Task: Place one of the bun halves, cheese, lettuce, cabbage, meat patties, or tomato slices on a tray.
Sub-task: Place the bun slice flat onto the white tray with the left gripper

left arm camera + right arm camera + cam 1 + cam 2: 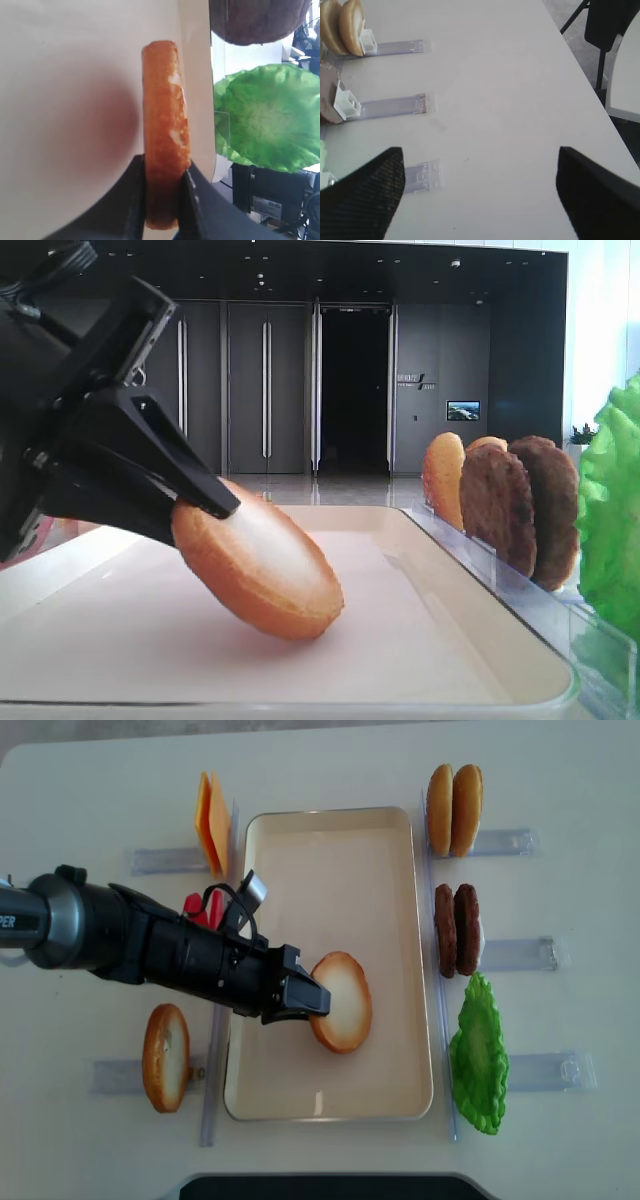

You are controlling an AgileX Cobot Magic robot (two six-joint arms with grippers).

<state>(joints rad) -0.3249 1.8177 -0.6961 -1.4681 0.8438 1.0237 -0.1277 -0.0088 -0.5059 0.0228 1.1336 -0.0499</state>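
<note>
My left gripper is shut on the edge of a bun half, golden rim and pale cut face. It reaches in from the left over the cream tray. In the high exterior view the bun half is tilted, its lower edge resting on the tray floor while the black fingers clamp its upper edge. The left wrist view shows the bun half edge-on between the two fingers. My right gripper hangs open over bare table with nothing between its fingers.
Clear racks flank the tray. On the right stand two bun halves, two meat patties and lettuce. On the left stand cheese, something red half hidden by the arm, and another bun half.
</note>
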